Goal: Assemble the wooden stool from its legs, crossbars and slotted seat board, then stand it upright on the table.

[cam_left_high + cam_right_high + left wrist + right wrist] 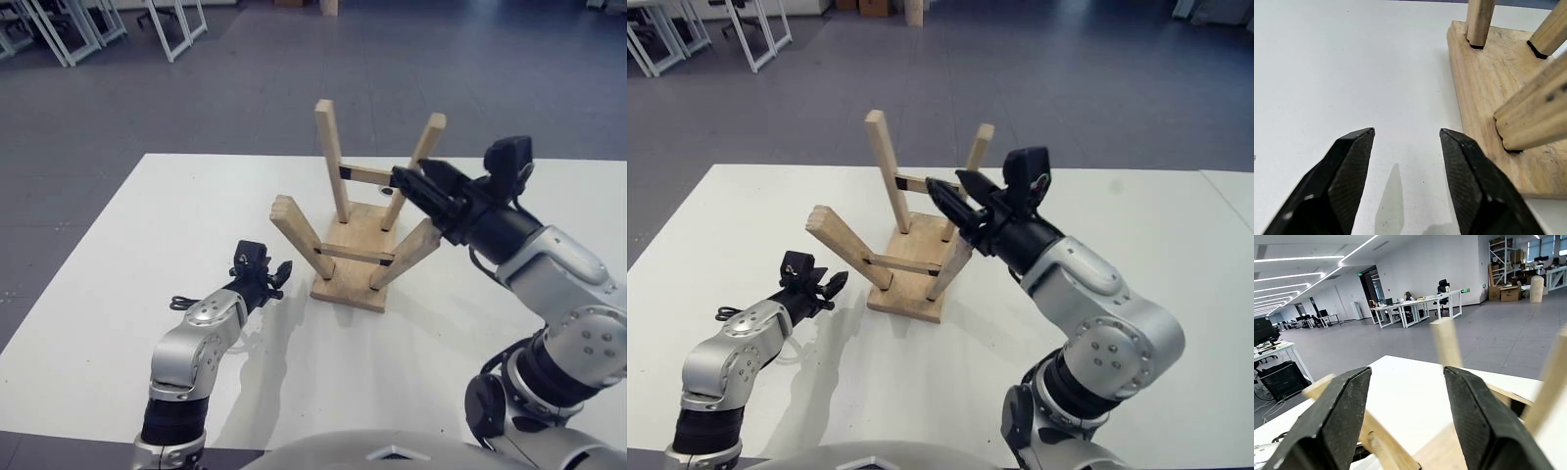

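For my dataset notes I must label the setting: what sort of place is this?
Most likely a large open-plan office or lab hall: rows of white desks with an office chair, shelving with cardboard boxes, and long ceiling light strips.

Cut off, blurred
The seat board (1488,73) is cut off in the left wrist view; a leg (1445,345) is blurred in the right wrist view.

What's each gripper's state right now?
Left gripper: open, empty, beside the seat board.
Right gripper: open, empty, at the far crossbar.
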